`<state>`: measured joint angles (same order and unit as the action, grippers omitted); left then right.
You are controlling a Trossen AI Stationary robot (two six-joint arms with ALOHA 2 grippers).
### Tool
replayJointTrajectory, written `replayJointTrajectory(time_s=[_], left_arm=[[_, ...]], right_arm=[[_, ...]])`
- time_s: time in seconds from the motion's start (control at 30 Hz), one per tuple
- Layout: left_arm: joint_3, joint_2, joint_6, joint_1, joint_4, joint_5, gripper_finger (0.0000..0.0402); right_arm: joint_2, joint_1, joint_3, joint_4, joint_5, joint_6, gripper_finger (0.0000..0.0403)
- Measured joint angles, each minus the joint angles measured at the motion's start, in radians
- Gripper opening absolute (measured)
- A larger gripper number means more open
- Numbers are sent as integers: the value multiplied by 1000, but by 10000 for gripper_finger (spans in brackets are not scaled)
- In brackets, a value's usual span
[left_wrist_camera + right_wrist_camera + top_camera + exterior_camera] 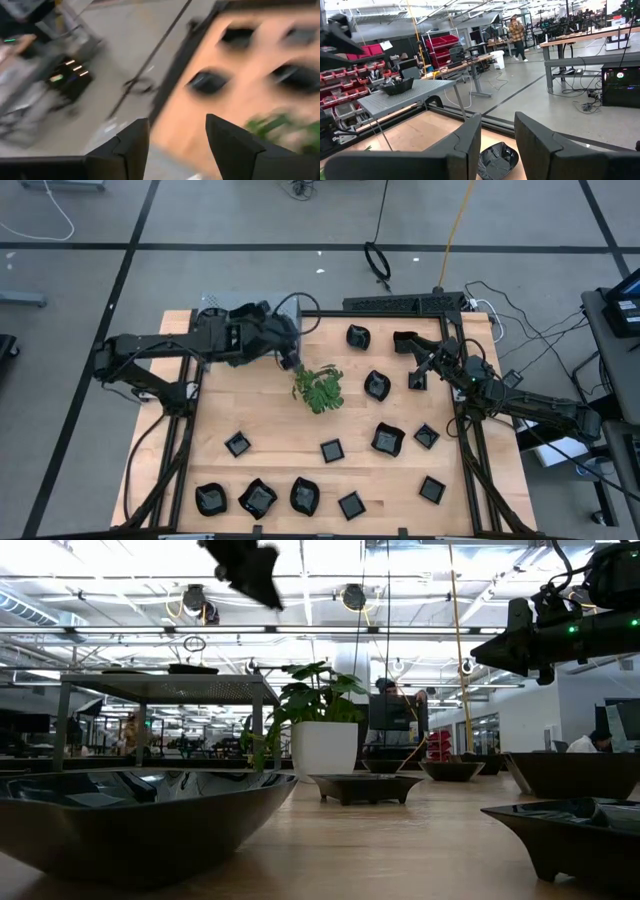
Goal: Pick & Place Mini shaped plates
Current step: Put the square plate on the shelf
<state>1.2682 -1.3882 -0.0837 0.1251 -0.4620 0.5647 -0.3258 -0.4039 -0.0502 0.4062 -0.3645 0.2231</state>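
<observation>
Several small glossy black plates rest flat on the wooden table; among them are a rounded one [357, 336], one [377, 385] right of the green sprig [318, 388], and a row near the near edge [257, 498]. My left gripper [291, 362] [175, 145] hangs open and holds nothing, just far-left of the sprig, high above the table [245, 570]. My right gripper [405, 342] [497, 145] is open in the air near the far right. Beyond and below its fingertips lies a rounded plate [495, 160]. Two more dishes sit on top of the grey perforated box [170, 690].
The grey perforated box [215, 305] stands at the far left corner, partly under my left arm. A black frame [400, 305] runs along the far edge. In the low view a big plate [130, 820] fills the foreground. People [517, 32] are in the room beyond.
</observation>
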Motion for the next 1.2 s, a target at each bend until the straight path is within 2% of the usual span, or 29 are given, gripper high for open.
replayJointTrajectory(time_s=[0.1,0.23,0.4,0.63,0.77,0.83,1.0,1.2], left_arm=[[0,-17,75,-53,107,-65,197],[0,-58,168,-116,167,-95,200],[0,-127,351,-186,165,-106,200],[-1,-245,610,-246,147,-204,200],[6,-281,704,-272,143,-223,200],[34,-288,740,-281,72,-240,200],[139,-289,855,-296,-245,-312,200],[176,-289,1164,-309,-603,-564,200]], right_arm=[[0,0,0,0,0,0,105],[-1,0,0,0,0,0,105],[-1,0,0,0,0,0,105],[-1,0,0,0,0,0,105],[-1,0,0,0,0,0,105],[-1,0,0,0,0,0,105],[-1,0,0,0,0,0,105],[-1,0,0,0,0,0,105]])
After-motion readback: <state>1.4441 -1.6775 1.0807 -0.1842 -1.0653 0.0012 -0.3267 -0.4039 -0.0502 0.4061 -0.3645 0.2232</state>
